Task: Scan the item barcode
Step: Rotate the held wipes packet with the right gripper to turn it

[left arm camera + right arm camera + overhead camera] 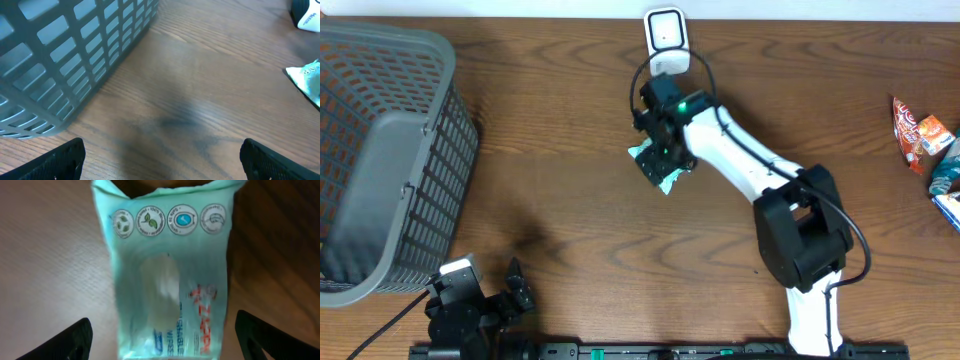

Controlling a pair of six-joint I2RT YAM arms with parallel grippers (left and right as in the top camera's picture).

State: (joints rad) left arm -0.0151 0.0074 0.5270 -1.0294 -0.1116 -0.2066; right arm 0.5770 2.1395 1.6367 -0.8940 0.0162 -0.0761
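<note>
One brown wooden surface point(570, 120) carries everything. One grey plastic lattice basket point(380, 150) stands at its left end.

Two arms are at the surface. The white-and-black right arm point(760, 180) reaches from the near edge to the middle. The black left arm point(470, 305) sits low at the near left corner, beside the basket.

One white barcode scanner point(666, 35) stands at the centre of the far edge. One mint-green soft pack of wipes point(170, 280) lies on the surface near the scanner, under the right arm's wrist.

The right jaws stand wide apart, one finger on each side of the pack with bare wood showing between, and grip nothing. The left jaws are spread to their widest over bare wood and are empty.

Colourful snack packets point(918, 130) lie at the right edge, at least two; the frame cuts them off, so the exact count is unclear.
</note>
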